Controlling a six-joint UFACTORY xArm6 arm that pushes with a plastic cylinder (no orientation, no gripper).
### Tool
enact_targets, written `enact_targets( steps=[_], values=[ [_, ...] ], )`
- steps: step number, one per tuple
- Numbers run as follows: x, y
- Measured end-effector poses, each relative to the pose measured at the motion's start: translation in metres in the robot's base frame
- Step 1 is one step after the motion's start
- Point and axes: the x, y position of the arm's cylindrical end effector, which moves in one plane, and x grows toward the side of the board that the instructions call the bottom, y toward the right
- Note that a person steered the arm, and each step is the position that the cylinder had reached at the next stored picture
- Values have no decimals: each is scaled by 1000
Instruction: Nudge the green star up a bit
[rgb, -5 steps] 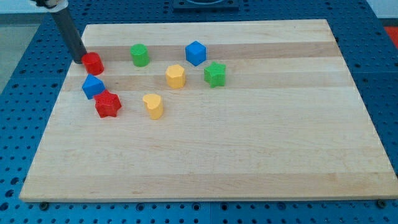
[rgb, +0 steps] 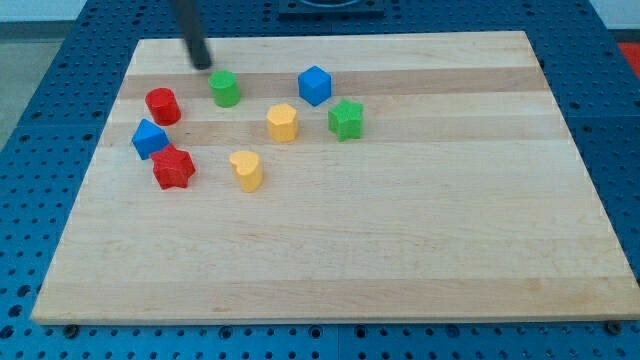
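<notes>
- The blue block (rgb: 149, 138) sits farthest toward the view's left of the counter (rgb: 400, 250), with the red cylinder (rgb: 162, 105) just above it and the red star (rgb: 173, 167) just below, touching or nearly touching its lower corner. The three form a tight cluster well away from the job in hand, so they should not be in the way.
- My tip (rgb: 203, 66) is near the view's top edge of the counter, just above and left of the green cylinder (rgb: 225, 88), and apart from it. The rod is blurred, so the very end is hard to fix exactly. This end effector is a plain rod with no jaws: nothing to open or close, and it holds nothing; it touches no block.
- The yellow heart-like block (rgb: 247, 170) lies lower down, with the yellow hexagonal block (rgb: 283, 122) up and to its right.
- The blue cube (rgb: 314, 85) stands near the top, up and left of the target.
- The green star (rgb: 346, 119) is the task's thing, rightmost of the blocks, just beside the yellow hexagonal block and below-right of the blue cube. The board directly above it looks free, so a small upward push has room.
- My judgement: to push it upward I must come in beneath it, so my tip is on the wrong side and well apart from it; the route round should skirt the cube and the hexagonal block.
</notes>
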Motion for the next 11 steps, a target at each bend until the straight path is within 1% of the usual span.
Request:
enact_targets(
  steps=[1, 2, 4, 5, 6, 7, 9, 11],
  values=[
    [-4, 140],
    [9, 239],
    [140, 247],
    [144, 246],
    [182, 226],
    [192, 198],
    [191, 138],
    [173, 140]
  ],
)
